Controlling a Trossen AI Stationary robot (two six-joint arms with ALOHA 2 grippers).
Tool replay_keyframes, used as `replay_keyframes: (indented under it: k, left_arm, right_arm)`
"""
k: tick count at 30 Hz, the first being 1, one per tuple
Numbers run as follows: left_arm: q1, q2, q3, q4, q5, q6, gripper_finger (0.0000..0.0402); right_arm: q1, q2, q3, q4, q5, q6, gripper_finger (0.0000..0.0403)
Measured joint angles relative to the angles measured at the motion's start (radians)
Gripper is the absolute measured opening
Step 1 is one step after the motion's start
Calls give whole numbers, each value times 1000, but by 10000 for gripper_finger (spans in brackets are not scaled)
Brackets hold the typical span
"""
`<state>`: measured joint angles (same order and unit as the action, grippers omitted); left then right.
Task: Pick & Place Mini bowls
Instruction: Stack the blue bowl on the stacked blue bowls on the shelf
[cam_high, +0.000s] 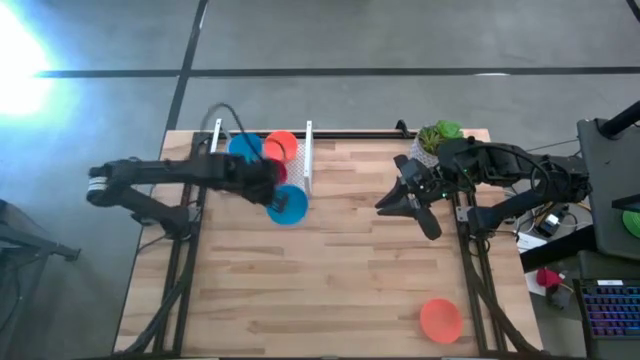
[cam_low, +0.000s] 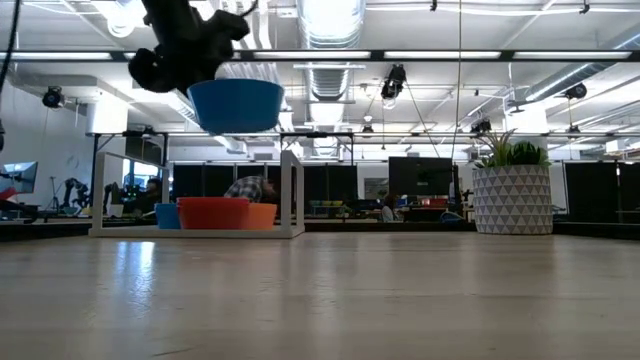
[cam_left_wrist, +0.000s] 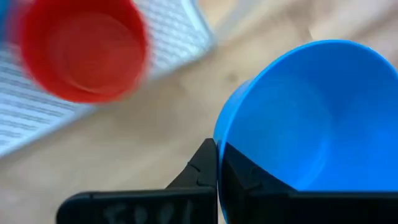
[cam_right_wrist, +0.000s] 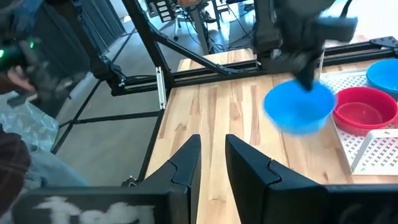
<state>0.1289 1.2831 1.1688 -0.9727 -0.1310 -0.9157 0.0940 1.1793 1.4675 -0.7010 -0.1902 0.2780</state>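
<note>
My left gripper (cam_high: 273, 193) is shut on a blue mini bowl (cam_high: 289, 205), which hangs high above the table by the near edge of the white tray (cam_high: 309, 150); the low view shows this bowl (cam_low: 235, 105) well clear of the wood. In the tray lie a blue bowl (cam_high: 243, 148), an orange bowl (cam_high: 283, 144) and a red bowl (cam_left_wrist: 81, 50). Another orange bowl (cam_high: 440, 320) sits on its base near the table's near right corner. My right gripper (cam_right_wrist: 211, 155) is open and waits over the table's right half, touching nothing. My left gripper pinches the blue bowl's rim (cam_left_wrist: 219, 134), on the side nearest the arm, with one finger (cam_left_wrist: 199, 171) outside the wall and the other inside the hollow. It comes from the table's left. The bowl is lifted clear and sits roughly level, mouth up.
A white patterned plant pot (cam_low: 512, 200) with a green plant stands at the table's far right, beside the right arm. The tray's upright white wall (cam_low: 297, 195) stands just right of the held bowl. Bare wood (cam_high: 340, 270) stretches across the table's middle and near side.
</note>
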Motion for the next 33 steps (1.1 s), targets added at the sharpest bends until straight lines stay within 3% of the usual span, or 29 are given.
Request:
replay_keyframes:
  k: [6, 13, 26, 33]
  left_arm:
    - [171, -117, 6, -61, -69, 2, 1]
    - [404, -134, 6, -60, -98, 119, 0]
    - [794, -25, 11, -44, -31, 414, 0]
    - [884, 95, 62, 8, -5, 757, 0]
  right_arm:
    - [0, 0, 0, 1, 0, -19, 64]
    - [0, 0, 0, 1, 0, -54, 66]
    - [0, 0, 0, 0, 0, -54, 63]
    - [0, 0, 0, 0, 8, -53, 66]
